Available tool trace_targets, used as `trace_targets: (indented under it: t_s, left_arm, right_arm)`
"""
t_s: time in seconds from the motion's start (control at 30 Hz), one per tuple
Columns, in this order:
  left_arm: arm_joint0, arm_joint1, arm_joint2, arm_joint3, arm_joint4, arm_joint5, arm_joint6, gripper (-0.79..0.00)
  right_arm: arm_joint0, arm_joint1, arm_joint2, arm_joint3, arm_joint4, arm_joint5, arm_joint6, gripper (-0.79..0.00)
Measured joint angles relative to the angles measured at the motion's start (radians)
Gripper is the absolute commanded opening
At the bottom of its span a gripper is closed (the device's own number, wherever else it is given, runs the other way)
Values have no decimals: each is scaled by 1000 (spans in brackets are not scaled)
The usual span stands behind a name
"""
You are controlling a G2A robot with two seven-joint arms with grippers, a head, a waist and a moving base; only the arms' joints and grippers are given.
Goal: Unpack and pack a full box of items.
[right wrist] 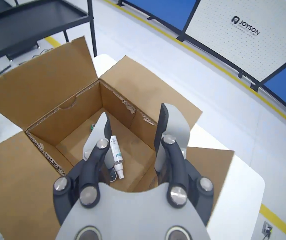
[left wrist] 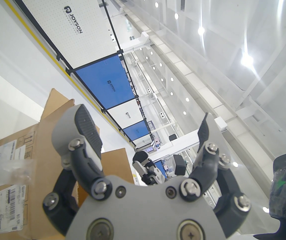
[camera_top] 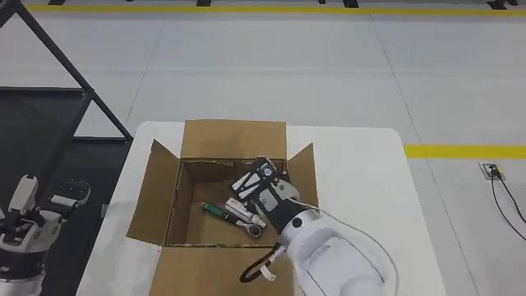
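From the top, the open box (camera_top: pixel 234 138) sits in the middle of the white surface (camera_top: pixel 370 181). The right tool (camera_top: pixel 259 179) is above the box, on its right side. A wrench (camera_top: pixel 234 216) with a green handle lies on the box floor, just left of this tool and a bit nearer. Its long side runs from far left to near right. The left tool (camera_top: pixel 49 193) is well apart, off the left edge of the surface, so the right arm is much nearer to the things in the box.

From the left wrist, the left tool (left wrist: pixel 145 114) points up at the ceiling. Its fingers are spread wide and hold nothing. The brown outer wall of the box (left wrist: pixel 45 151) is beside it.

From the right wrist, the right tool (right wrist: pixel 134 112) hangs over the open box (right wrist: pixel 45 86). Its fingers are spread and hold nothing. A small white bottle (right wrist: pixel 116 156) lies flat on the box floor, right below the gap between the fingers and closer to one finger than the other. Its long side runs the same way the fingers point, with the cap end toward the wrist. So I think the tool needs to go straight down, slide a little sideways to put the bottle in the middle, and then squeeze across its thin side.
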Motion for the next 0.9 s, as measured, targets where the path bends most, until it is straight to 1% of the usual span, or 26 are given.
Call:
trace_targets:
  t_s: [0.07, 0.1, 0.13, 0.2, 0.23, 0.3, 0.5, 0.53, 0.57, 0.6, 0.63, 0.67, 0.73, 0.77, 0.83, 0.9]
  left_arm:
    - [0, 0, 1, 2, 8, 8, 3, 0]
    - [1, 1, 2, 4, 15, 16, -3, 0]
    - [1, 2, 3, 5, 22, 21, -13, 0]
    - [3, 4, 4, 9, 42, 22, -44, 0]
    - [3, 5, 4, 11, 51, 17, -55, 0]
    - [7, 7, 1, 14, 77, 7, -79, 0]
    - [10, 9, -4, 14, 97, 12, -97, 0]
    - [10, 9, -4, 14, 97, 12, -97, 0]
    - [10, 9, -4, 14, 97, 12, -97, 0]
    - [10, 9, -4, 14, 97, 12, -97, 0]
    - [10, 9, -4, 14, 97, 12, -97, 0]
    - [10, 9, -4, 14, 99, 13, -95, -145]
    - [9, 10, 2, 14, 130, 35, -78, -686]
    - [6, 11, 6, 15, 147, 52, -71, -785]
    - [-6, 14, 15, 21, 185, 96, -71, -785]
    - [-19, 20, 21, 31, 222, 131, -105, -785]
  right_arm:
    - [-47, 4, 66, -47, 80, 12, -58, -154]
    - [-82, 7, 116, -67, 161, 5, -104, -18]
    - [-107, 10, 158, -76, 224, -9, -137, 0]
    - [-158, 17, 257, -75, 363, -49, -195, 0]
    - [-173, 20, 294, -70, 414, -65, -206, 0]
    - [-181, 22, 335, -66, 480, -75, -208, 0]
    - [-179, 21, 319, -67, 454, -73, -206, 0]
    - [-179, 21, 319, -67, 454, -73, -206, -363]
    - [-179, 21, 319, -67, 455, -73, -206, -456]
    - [-180, 22, 318, -65, 455, -74, -207, -646]
    - [-181, 22, 316, -60, 456, -79, -209, -785]
    - [-182, 24, 316, -54, 458, -82, -213, -785]
    - [-180, 26, 334, -42, 473, -52, -215, -785]
    - [-178, 26, 344, -37, 482, -30, -203, -785]
    - [-166, 29, 372, -28, 513, 20, -149, -785]
    - [-151, 34, 407, -20, 524, 55, -75, -785]
